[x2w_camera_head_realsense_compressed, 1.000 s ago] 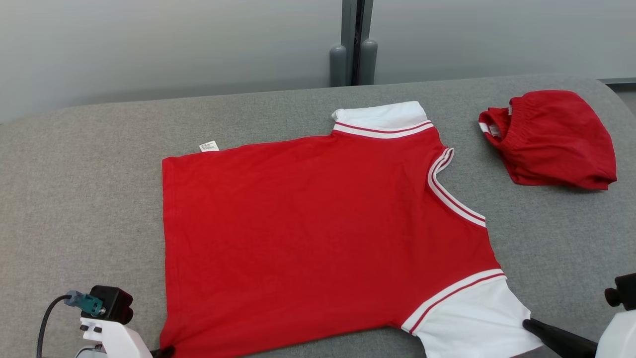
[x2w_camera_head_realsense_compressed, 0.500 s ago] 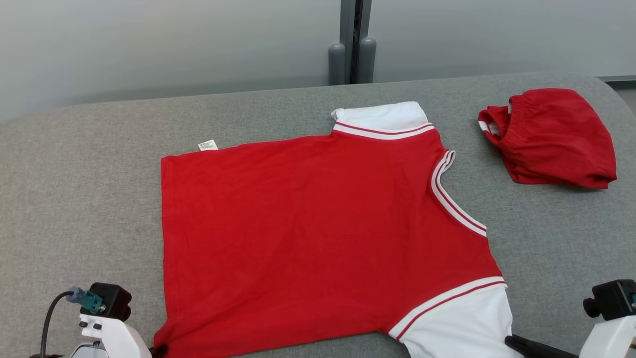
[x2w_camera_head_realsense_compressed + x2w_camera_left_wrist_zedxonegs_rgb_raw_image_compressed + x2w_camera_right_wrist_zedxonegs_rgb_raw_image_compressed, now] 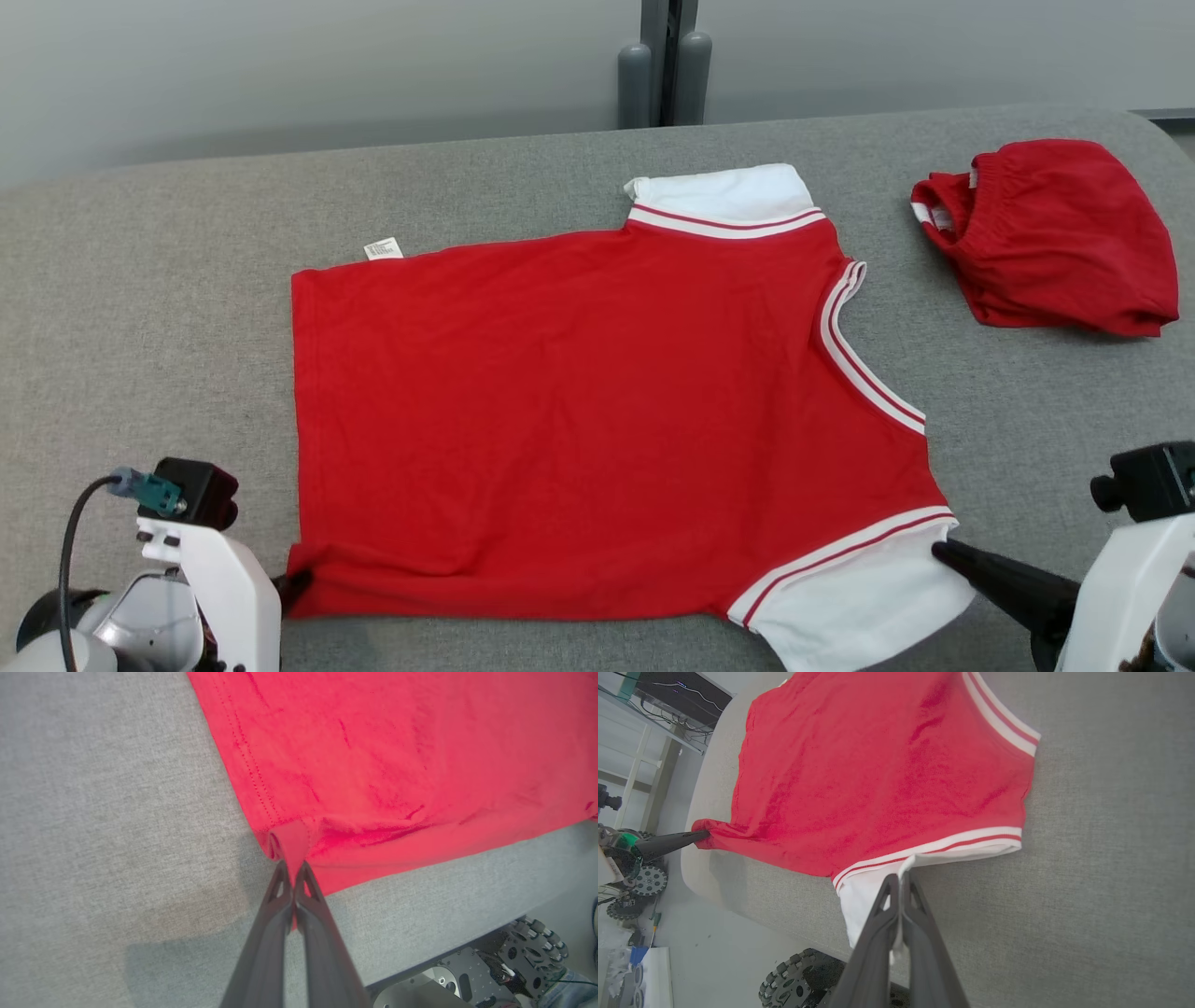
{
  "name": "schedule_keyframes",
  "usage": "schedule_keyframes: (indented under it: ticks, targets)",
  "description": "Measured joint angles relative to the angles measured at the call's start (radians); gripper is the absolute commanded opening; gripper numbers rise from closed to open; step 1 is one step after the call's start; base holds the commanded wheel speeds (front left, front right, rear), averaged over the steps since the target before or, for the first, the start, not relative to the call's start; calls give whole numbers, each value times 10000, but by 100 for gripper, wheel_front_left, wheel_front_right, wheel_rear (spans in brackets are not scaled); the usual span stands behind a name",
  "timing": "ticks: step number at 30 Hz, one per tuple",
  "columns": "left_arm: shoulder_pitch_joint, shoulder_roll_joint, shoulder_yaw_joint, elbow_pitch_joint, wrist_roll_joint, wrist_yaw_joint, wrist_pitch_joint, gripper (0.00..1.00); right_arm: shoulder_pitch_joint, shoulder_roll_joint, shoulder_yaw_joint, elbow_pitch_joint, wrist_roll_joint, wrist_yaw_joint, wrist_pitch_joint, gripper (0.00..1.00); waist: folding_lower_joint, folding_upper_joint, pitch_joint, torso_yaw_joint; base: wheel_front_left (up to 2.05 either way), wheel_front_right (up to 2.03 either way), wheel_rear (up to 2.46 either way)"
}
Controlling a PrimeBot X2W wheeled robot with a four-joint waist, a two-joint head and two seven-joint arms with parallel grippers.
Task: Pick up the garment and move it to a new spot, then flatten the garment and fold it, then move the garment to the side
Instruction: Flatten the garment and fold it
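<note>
My left end effector (image 3: pixel 293 870) tight on shirt (image 3: pixel 579 420) at near-left corner, right end effector (image 3: pixel 903 882) tight on near sleeve (image 3: pixel 859 597).

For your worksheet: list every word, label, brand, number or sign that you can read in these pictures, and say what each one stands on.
White care label sticking out from the far edge of the red shirt: it has grey print, too small and blurred to read.
Nothing else is readable: there are no words, brands, numbers or signs on the shirt's body, the second red garment or the grey table.
</note>
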Motion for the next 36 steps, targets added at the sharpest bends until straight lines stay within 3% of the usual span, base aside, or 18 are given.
schedule_keyframes:
  ticks: [10,25,36]
  targets:
    - [-1361,-242,81,372,13,-173,393,0,-2065,105,-21,1300,31,0,54,0,0,0,363,45,0,0,0]
    - [-1897,-257,282,1214,-94,-355,407,0,-3870,-207,-161,3484,-77,0,-771,0,0,0,853,145,0,0,0]
    - [-2563,-583,157,1528,-46,-531,366,0,-4826,-347,531,4571,-111,0,-1402,0,0,0,1057,191,0,0,0]
